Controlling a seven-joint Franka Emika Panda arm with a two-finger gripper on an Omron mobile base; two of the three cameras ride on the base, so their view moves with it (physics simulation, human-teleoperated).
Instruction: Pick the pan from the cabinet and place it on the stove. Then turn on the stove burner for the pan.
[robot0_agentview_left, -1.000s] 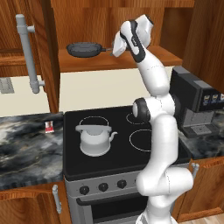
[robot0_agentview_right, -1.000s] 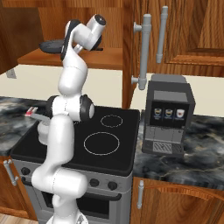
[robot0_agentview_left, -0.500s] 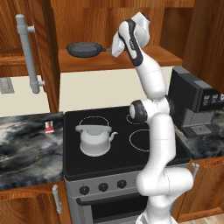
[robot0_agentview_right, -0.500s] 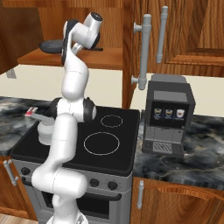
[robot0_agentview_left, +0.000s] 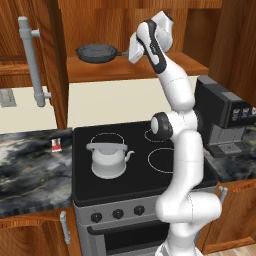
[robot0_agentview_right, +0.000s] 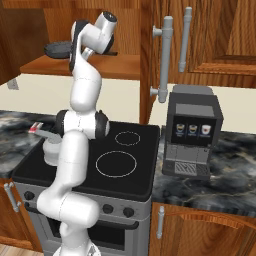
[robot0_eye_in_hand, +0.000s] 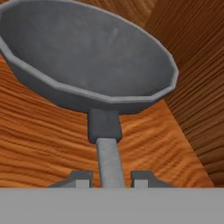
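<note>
Cabinet (robot0_agentview_left: 135, 67): one pan (robot0_eye_in_hand: 87, 57) | claw (robot0_eye_in_hand: 109, 179) closed on handle | stove (robot0_agentview_left: 140, 170): one kettle (robot0_agentview_left: 107, 160)

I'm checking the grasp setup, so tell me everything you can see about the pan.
The pan is small, round and dark grey, like dull metal, with faceted sloping walls and nothing inside. A thin straight handle leaves a darker block at its rim. It is held upright just above the open cabinet's wooden shelf, above the stove. In the hand view the handle runs between the gripper's fingertips, which grip it.
</note>
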